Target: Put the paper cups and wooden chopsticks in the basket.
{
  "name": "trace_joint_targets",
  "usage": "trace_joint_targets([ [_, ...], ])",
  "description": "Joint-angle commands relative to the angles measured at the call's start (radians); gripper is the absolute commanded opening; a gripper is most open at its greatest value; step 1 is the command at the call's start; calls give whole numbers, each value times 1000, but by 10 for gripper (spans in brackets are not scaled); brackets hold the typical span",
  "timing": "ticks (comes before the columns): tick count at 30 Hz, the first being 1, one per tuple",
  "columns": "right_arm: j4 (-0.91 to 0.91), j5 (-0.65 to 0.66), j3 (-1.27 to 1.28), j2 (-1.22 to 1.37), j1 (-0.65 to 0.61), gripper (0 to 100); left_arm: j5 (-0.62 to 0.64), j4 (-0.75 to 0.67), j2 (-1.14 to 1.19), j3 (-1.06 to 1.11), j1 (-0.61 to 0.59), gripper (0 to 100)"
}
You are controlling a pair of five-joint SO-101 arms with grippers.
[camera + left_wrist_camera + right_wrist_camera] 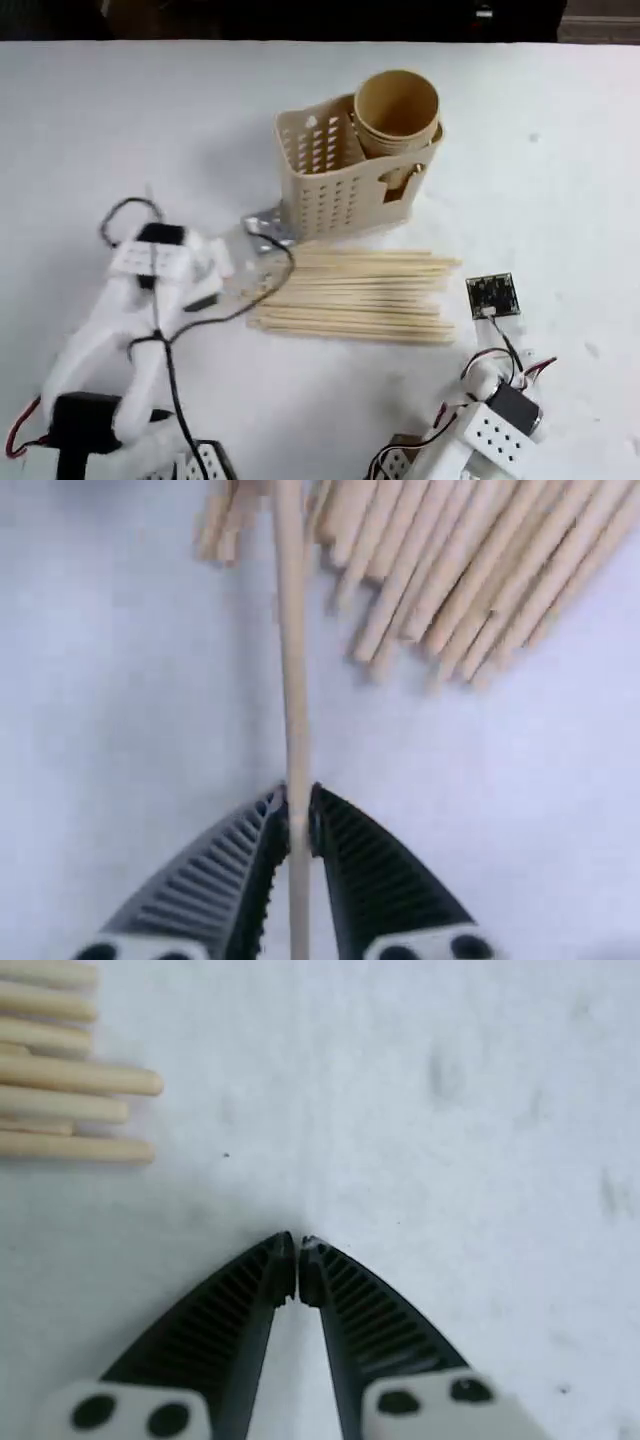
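Surface: white table (120,120), basket (340,190) upright, paper cups (397,105) already inside.
Chopsticks (355,295): piled flat just beside basket.
Left gripper (298,810): clamped on one chopstick (290,630).
Right gripper (298,1255): closed, empty.
Tip: lift clear, stand it upright over basket.

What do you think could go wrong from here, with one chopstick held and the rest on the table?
The left jaws grip one chopstick on a narrow contact, with a long length ahead; it may swivel or slip when lifted further. Its far end is raised above the pile, but it may drag neighbours if it dips. The paper cups fill part of the basket, leaving a narrow slot to hit.
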Motion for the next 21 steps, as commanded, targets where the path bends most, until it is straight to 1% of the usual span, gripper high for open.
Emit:
trace_joint_targets([
  [1,-16,12,-3,-5,19,24,-126,15,4,-3,-202,22],
  [4,-16,12,-3,-5,19,24,-175,14,4,-6,-312,22],
  [8,-16,12,-3,-5,19,24,-198,8,5,-2,-397,23],
  [12,-16,12,-3,-5,19,24,-193,15,5,0,-417,35],
  [16,-16,12,-3,-5,19,24,-192,29,4,28,-412,124],
  [21,-16,12,-3,-5,19,24,-181,28,4,-6,-395,127],
])
